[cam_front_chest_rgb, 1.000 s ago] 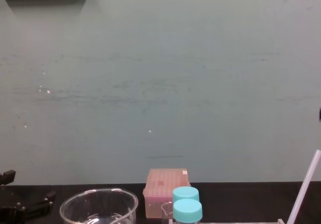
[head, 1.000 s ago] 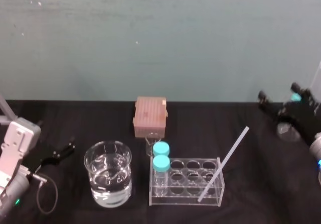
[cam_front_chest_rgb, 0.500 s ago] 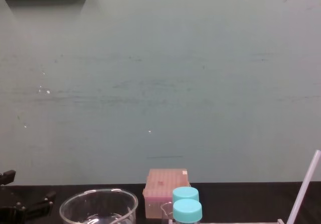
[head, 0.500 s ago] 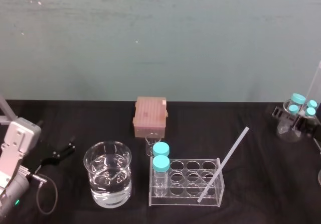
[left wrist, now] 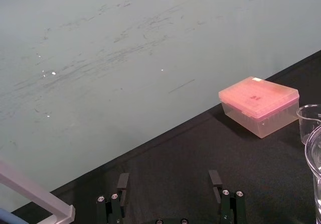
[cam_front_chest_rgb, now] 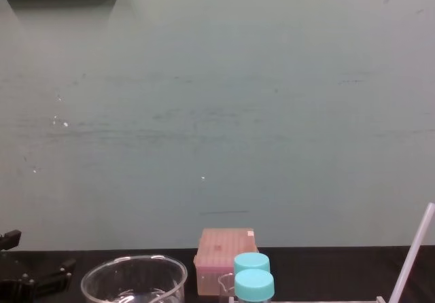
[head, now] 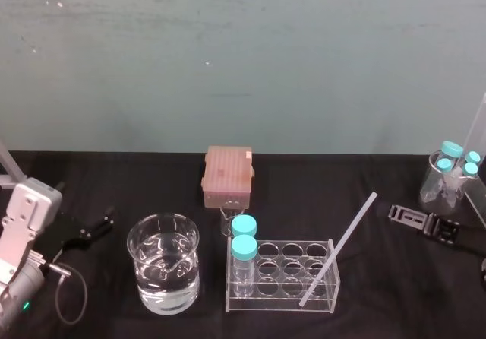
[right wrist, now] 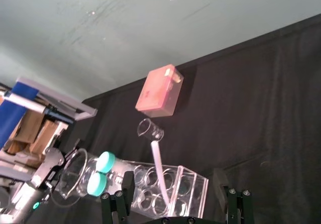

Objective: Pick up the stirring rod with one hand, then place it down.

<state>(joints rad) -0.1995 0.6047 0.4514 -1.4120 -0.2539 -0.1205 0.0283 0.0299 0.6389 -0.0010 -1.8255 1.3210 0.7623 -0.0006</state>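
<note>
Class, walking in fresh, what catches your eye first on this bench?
The long white rod leans in the clear rack at front centre, beside two blue-capped bottles. A glass of water stands left of it. The right gripper sits open far right, the left gripper far left.

Left pincer, right pincer: both spread.

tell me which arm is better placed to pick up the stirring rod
Right. The right gripper is open near the stirring rod leaning in the rack; the left gripper sits beyond the water beaker.

Translucent white stirring rod, matt black tabletop
</note>
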